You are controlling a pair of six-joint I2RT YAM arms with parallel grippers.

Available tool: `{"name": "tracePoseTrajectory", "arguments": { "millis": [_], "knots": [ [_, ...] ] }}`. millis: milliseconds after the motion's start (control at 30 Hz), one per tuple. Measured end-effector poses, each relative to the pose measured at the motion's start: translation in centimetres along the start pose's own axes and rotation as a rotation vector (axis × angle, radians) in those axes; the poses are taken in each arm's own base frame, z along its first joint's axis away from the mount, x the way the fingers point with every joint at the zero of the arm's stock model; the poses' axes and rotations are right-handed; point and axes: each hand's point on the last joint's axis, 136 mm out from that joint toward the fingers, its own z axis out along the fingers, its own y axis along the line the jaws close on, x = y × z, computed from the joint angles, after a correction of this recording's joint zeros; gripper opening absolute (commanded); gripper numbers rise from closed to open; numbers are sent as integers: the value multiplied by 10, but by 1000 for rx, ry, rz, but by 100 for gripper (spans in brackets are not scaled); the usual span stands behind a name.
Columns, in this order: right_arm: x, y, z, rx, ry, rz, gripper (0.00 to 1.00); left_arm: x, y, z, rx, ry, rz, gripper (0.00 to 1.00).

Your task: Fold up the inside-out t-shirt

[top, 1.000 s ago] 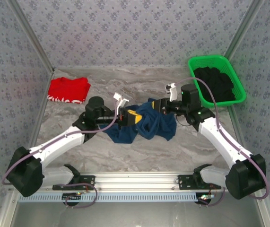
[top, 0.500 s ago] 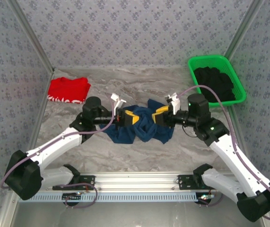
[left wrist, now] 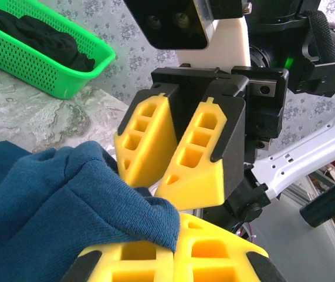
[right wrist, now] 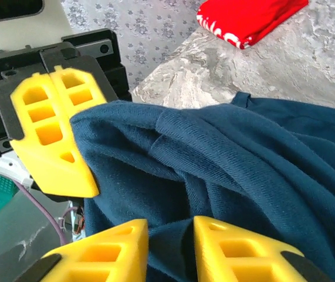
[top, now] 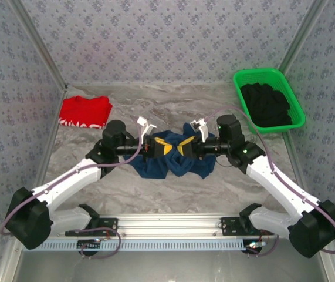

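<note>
Gripping a bunched fold, left fingers (right wrist: 44,135) are clamped on the soft, limp navy-blue cloth t-shirt (top: 155,169). Right fingers (left wrist: 141,147) stand narrowly apart, hold undeterminable. Advise pinching the hem.

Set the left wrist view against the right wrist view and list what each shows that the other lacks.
Left wrist, not right wrist: the green basket holding black clothing. Right wrist, not left wrist: the red folded garment. Both: the navy t-shirt, the left gripper and right gripper facing each other at it, and the marble table.
</note>
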Motion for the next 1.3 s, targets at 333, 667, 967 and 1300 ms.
{"name": "tracePoseTrajectory", "arguments": {
  "millis": [333,667,967,1300],
  "knots": [
    [-3,12,-7,-35,-24,-1,0,1,15,-1,-82,-7,-15,0],
    [-38,54,-28,-167,-169,-89,0,6,53,-6,-234,-9,-80,0],
    [-24,82,-7,-279,-122,-117,0,4,78,-8,-330,-19,-138,0],
    [3,111,17,-322,56,-230,19,6,100,-11,-388,-23,-176,0]
  ]
}}
